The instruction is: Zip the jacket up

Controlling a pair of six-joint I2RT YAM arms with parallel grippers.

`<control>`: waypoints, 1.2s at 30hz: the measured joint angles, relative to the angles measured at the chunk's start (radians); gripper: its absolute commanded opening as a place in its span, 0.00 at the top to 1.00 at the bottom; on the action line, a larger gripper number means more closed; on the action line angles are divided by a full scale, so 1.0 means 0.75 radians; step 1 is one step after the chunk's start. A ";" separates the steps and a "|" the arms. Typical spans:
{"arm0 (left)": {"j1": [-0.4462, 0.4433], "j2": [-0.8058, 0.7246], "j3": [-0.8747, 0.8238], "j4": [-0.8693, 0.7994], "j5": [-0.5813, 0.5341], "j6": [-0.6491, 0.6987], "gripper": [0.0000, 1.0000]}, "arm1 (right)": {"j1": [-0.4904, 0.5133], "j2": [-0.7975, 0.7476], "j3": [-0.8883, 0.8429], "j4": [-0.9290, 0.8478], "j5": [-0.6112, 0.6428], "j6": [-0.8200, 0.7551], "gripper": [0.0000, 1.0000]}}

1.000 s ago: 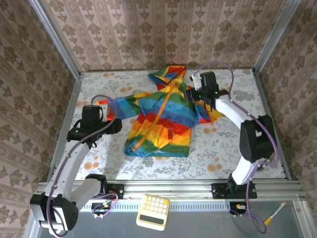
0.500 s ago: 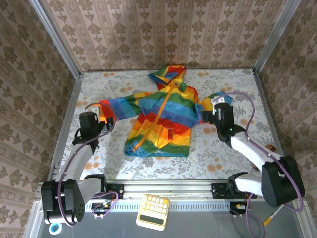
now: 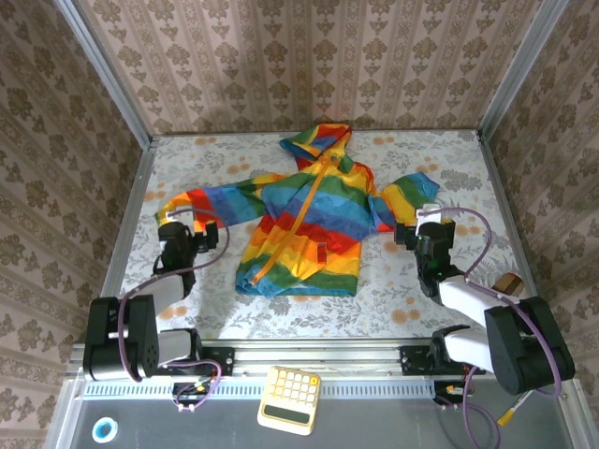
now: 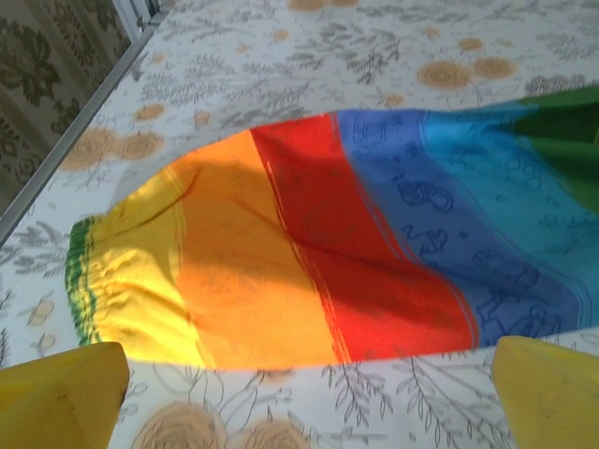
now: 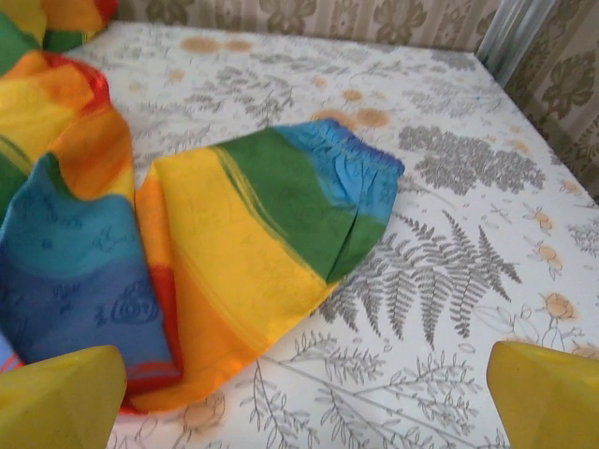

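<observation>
"Floral worktop [image 3: 449,281], patterned walls [image 3: 281,65]. Where's the jacket [image 3: 309,220]?"

"Flat mid-worktop, hood [image 3: 318,140] toward the far wall. Its orange zipper [image 3: 298,213] looks closed right up the front."

"And the 2 grippers?"

"Both spread wide, holding nothing. The left gripper [image 4: 304,379] sits just short of the yellow cuff [image 4: 103,281], the right gripper [image 5: 304,393] near the blue cuff [image 5: 360,164]."

"Which step?"

"Getting ready to grasp the cuffs, I'd judge. Next calls for closing on the fabric."
</observation>
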 measured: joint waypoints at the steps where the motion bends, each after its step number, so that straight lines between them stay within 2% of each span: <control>1: 0.001 0.030 0.000 0.051 0.008 0.003 0.00 | -0.012 0.010 -0.008 0.049 -0.016 0.000 0.00; 10: 0.008 0.352 -0.001 0.462 0.047 0.052 0.00 | -0.159 0.176 -0.058 0.396 -0.178 0.025 0.00; 15: 0.009 0.383 0.030 0.461 0.044 0.055 0.00 | -0.195 0.360 -0.051 0.528 -0.247 0.058 0.00; 18: 0.009 0.383 0.072 0.455 0.040 0.056 0.00 | -0.195 0.441 0.008 0.466 -0.276 0.066 0.00; 23: 0.008 0.383 0.077 0.434 0.042 0.065 0.00 | -0.188 0.446 0.135 0.404 -0.277 0.066 0.00; 36: 0.007 0.383 0.080 0.404 0.046 0.071 0.00 | -0.189 0.446 0.144 0.337 -0.336 0.059 0.00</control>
